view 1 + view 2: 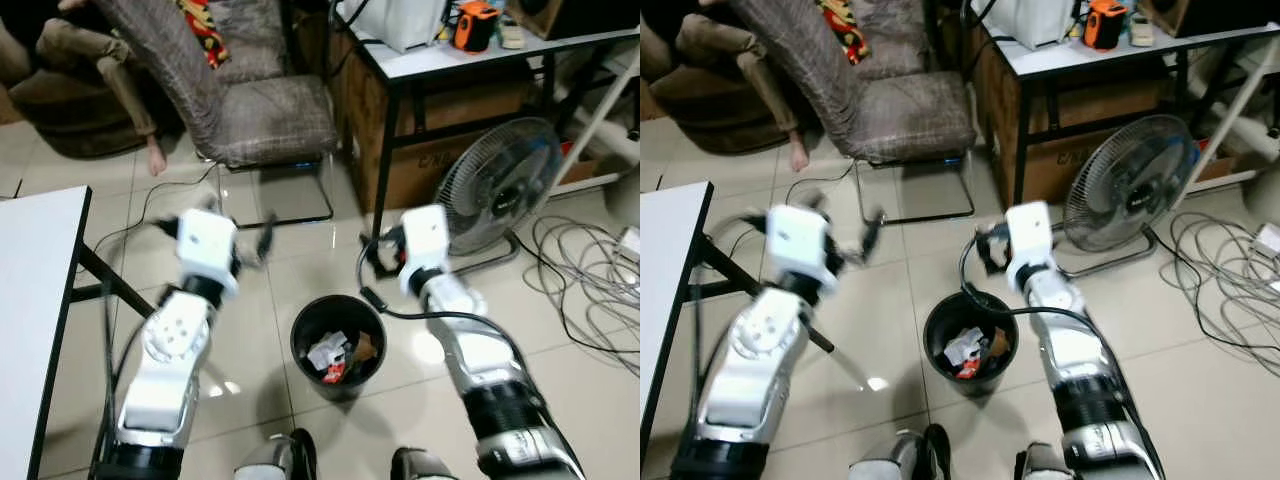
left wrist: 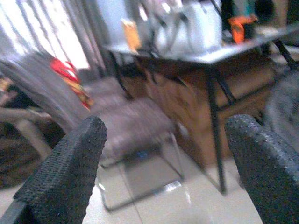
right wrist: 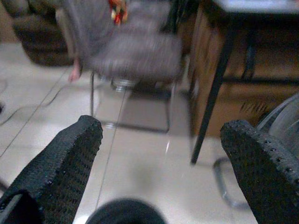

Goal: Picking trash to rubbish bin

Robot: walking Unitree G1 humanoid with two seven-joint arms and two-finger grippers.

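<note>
A round black rubbish bin [image 1: 338, 345] stands on the tiled floor between my two arms. Inside it lie white crumpled paper [image 1: 326, 351] and red and brown scraps. My left gripper [image 1: 215, 228] is raised to the left of and beyond the bin, blurred, its fingers [image 2: 70, 172] spread wide with nothing between them. My right gripper [image 1: 383, 250] hovers just beyond the bin's far right rim, open and empty too. The bin's dark rim [image 3: 126, 213] sits below its fingers in the right wrist view.
A grey padded chair [image 1: 265, 110] stands ahead, with a black-legged desk [image 1: 470, 60] and a cardboard box beside it. A floor fan [image 1: 497, 185] and loose cables [image 1: 590, 280] lie at right. A white table [image 1: 30, 300] is at left. A person's legs [image 1: 100, 60] rest far left.
</note>
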